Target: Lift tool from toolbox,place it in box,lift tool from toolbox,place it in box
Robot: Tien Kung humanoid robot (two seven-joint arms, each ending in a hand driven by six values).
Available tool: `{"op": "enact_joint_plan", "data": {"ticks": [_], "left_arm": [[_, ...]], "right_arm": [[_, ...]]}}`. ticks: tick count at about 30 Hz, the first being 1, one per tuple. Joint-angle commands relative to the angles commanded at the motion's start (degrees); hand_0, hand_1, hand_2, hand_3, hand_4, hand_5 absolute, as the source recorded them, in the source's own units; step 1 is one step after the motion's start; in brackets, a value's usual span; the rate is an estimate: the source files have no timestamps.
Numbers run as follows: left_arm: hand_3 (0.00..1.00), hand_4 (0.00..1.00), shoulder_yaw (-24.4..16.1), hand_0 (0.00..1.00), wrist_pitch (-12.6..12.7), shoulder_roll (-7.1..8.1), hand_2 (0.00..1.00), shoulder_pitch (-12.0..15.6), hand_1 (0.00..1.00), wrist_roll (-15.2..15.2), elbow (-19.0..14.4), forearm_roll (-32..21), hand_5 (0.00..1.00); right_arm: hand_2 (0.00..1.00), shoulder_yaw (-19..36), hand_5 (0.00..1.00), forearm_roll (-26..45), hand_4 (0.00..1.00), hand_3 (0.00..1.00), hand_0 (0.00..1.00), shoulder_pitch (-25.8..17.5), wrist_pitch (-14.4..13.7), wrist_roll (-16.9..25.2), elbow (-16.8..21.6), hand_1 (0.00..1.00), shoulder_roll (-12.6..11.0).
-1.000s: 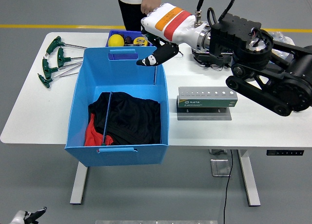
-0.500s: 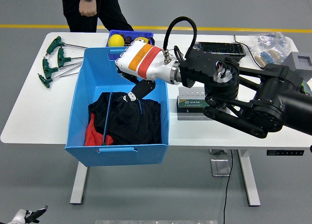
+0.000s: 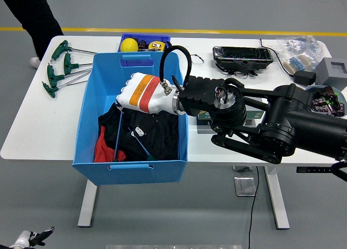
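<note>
A large blue box (image 3: 89, 119) stands on the white table (image 3: 32, 124), with black cloth (image 3: 157, 132) and red cloth (image 3: 101, 150) inside. My right hand (image 3: 136, 131), white with an orange band, reaches down into the box from the right. It is open above a thin blue-shafted tool (image 3: 143, 148) that slants down over the black cloth. The small blue toolbox (image 3: 142, 38) sits behind the box and holds a yellow ball (image 3: 129, 44) and a tape measure (image 3: 156, 45). My left hand (image 3: 32, 239) rests low at the bottom left corner, below the table.
Several green T-handle keys (image 3: 58, 67) lie at the back left. A green case (image 3: 204, 116) is mostly hidden under my right arm. A black device (image 3: 242, 54), a plastic bag (image 3: 295, 48) and a grey box (image 3: 333, 70) sit at the back right. A person's legs (image 3: 32, 13) show at the top left.
My right hand carried the tool from above the box's far rim down and left into the box, over the cloth. The person moved from behind the toolbox to the far left.
</note>
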Motion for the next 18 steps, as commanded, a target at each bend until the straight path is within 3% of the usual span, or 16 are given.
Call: {"op": "enact_joint_plan", "data": {"ticks": [2,3,8,10,13,18], "left_arm": [[0.695,0.738,0.05,0.634,0.01,-0.01,0.660,-0.04,0.536,-0.02,0.00,-0.10,0.713],[0.695,0.738,0.01,0.633,0.00,-0.02,0.659,-0.04,0.536,-0.02,0.00,-0.08,0.713],[0.695,0.738,-0.05,0.633,-0.01,-0.08,0.659,0.03,0.536,0.01,0.00,-0.13,0.713],[0.693,0.737,-0.04,0.635,-0.04,-0.10,0.659,0.06,0.535,0.04,0.00,-0.13,0.713],[0.693,0.737,-0.07,0.635,-0.12,-0.12,0.659,0.07,0.535,0.09,0.00,-0.04,0.713],[0.694,0.737,-0.30,0.628,-0.06,-0.20,0.659,0.24,0.534,0.01,0.00,-0.22,0.712]], "right_arm": [[0.734,0.00,0.620,-0.31,0.906,0.851,0.543,-0.02,-0.18,-0.03,-0.15,0.626,-0.12],[0.829,0.05,0.607,-0.40,0.911,0.943,0.699,-0.06,-0.21,-0.03,-0.21,0.739,-0.21],[0.829,0.64,0.607,-0.75,0.911,0.943,0.699,-0.49,0.37,-0.23,-0.58,0.739,-1.15],[0.864,1.12,0.607,-0.74,0.924,0.936,0.756,-0.87,0.77,-0.26,-0.76,0.768,-1.76],[0.864,3.17,0.607,-0.12,0.924,0.936,0.756,-2.45,1.33,0.06,-0.72,0.768,-3.29],[0.861,9.08,0.612,3.79,0.931,0.903,0.765,-6.26,0.37,0.91,-0.20,0.773,-7.72]]}}
